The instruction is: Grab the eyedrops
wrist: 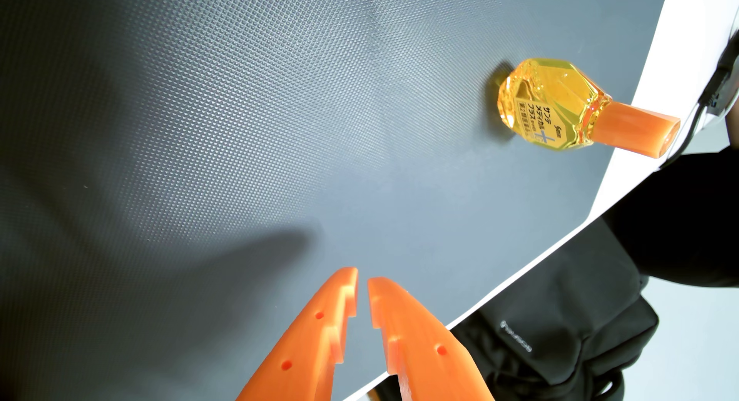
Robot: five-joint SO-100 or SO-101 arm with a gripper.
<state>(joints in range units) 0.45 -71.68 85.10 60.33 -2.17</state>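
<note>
Eyedrops (pixel 560 105) by mat (pixel 200 125) edge, tool (pixel 362 279) nearly closed, well apart

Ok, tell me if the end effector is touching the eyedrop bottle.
Apart. The wrist view shows the end effector at the bottom with its tips almost together, while the eyedrop bottle lies up right, bare grey mat between them.

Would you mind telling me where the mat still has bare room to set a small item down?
The grey mat is bare left of the eyedrop bottle and above the gripper. It is tight by the bottle near the mat's right edge.
</note>
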